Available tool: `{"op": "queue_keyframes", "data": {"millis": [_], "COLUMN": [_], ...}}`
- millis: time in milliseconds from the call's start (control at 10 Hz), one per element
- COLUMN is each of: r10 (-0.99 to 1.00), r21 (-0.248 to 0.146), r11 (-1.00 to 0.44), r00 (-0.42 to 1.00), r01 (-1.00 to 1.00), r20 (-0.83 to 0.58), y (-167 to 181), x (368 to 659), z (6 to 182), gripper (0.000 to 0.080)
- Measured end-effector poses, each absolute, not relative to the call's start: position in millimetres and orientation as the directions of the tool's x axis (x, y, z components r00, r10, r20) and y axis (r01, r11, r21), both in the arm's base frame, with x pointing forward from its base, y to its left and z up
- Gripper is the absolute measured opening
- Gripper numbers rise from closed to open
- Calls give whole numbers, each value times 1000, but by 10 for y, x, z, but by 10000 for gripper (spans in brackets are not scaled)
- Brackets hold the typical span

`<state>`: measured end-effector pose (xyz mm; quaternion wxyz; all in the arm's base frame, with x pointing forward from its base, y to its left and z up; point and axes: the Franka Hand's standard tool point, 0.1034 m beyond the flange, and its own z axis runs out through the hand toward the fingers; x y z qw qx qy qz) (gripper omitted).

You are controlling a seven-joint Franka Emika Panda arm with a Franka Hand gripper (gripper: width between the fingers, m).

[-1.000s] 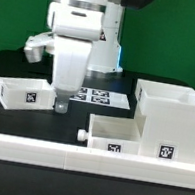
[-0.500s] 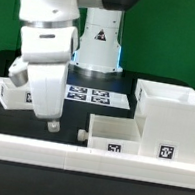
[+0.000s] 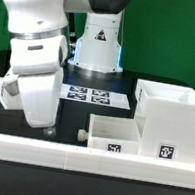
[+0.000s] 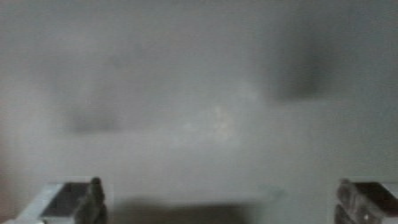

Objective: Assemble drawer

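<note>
– Hand (image 3: 47, 128) status?
– Fingers (image 4: 71, 200) spread wide, nothing pinched; low by tray (image 3: 6, 90) on ext. view's left.
– Advice?
– Prob. move over to the middle tray's knob, push that tray into the case; case (image 3: 169, 118) stands at ext. view's right.

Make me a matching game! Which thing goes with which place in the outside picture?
1 tall case
2 tray showing its knob
3 marker board
4 long low rail

A along the very front
B at the exterior view's right
C in the middle, knob toward the exterior view's left
D lying flat behind the trays

Pairs: 1-B, 2-C, 3-D, 4-A
</note>
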<state>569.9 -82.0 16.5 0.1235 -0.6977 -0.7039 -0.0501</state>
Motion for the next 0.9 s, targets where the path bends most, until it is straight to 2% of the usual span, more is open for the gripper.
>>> {"op": "queue_keyframes", "data": {"millis": [300, 500, 700, 900], "r10": [969, 976, 977, 979], "r21": [-85, -19, -11, 32], "r11": [5, -17, -24, -38], "r00": [16, 21, 26, 30], "r01": [996, 1000, 1000, 999], "r20": [245, 218, 212, 202], "y": [-628, -673, -670, -642], "x": [5811, 5814, 5746, 5812], "z": [188, 176, 139, 155], "gripper": [649, 649, 649, 649]}}
